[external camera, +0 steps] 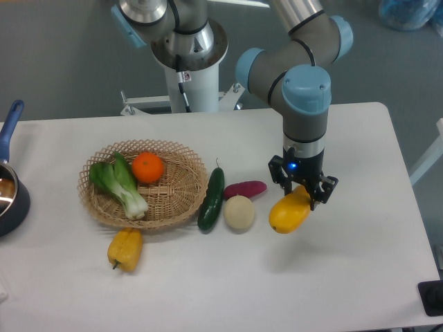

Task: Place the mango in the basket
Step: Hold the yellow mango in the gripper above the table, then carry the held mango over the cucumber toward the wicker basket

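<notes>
Roughly by size, largest first:

Table point(360, 277): white top under everything; the arm reaches in from its far side.

Arm point(304, 104): grey links with blue joint caps, last link pointing straight down at the table.

Basket point(181, 207): tan wicker, round and shallow, well to the camera-left of the tool. Sits flat on the table.

Pot point(10, 200): dark, blue handle, cut by the frame's left edge, farthest from the tool.

Bok choy point(119, 183): green, lying inside the basket.

Gripper point(302, 191): black fingers closed around the upper end of the mango, blue light showing on its body.

Mango point(289, 214): glossy yellow-orange, held tilted, its free end hanging below and camera-left of the fingers. Whether it touches the table cannot be told. Outside the basket.

Cucumber point(211, 199): dark green, lying against the basket's rim on the tool side.

Bell pepper point(126, 248): yellow, on the table in front of the basket.

Orange point(147, 167): in the basket, touching the bok choy.

Pale ball point(239, 212): cream, round, between cucumber and mango, just beside the mango.

Purple vegetable point(245, 189): small, reddish-purple, just camera-left of the fingers, behind the ball.
</notes>
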Robot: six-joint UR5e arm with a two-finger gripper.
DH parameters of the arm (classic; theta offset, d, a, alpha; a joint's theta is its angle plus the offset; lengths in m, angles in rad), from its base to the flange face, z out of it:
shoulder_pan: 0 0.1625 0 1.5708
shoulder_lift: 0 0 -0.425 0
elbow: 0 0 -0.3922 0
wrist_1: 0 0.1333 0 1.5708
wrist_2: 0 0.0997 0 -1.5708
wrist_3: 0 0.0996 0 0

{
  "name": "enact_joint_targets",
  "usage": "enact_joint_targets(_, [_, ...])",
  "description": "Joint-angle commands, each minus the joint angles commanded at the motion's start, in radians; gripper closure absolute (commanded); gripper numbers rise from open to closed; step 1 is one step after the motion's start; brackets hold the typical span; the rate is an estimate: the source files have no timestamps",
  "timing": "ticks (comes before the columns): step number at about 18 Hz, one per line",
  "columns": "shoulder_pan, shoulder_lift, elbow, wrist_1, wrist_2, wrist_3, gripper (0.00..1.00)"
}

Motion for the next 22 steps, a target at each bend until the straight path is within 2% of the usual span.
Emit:
enact_joint_targets(6, [0.0,0.0,0.002,-0.002,-0.002,0.002,0.76])
enact_joint_targets(9, [-0.008,0.0,-0.002,-0.031,-0.006,0.002,0.76])
enact_joint_targets(15, [-0.115,0.017,-0.047,-0.035,-0.008,-0.008,0.76])
enact_joint_targets(22, [-0.248,0.077,-0.152,-0.029,-0.009,-0.009,0.76])
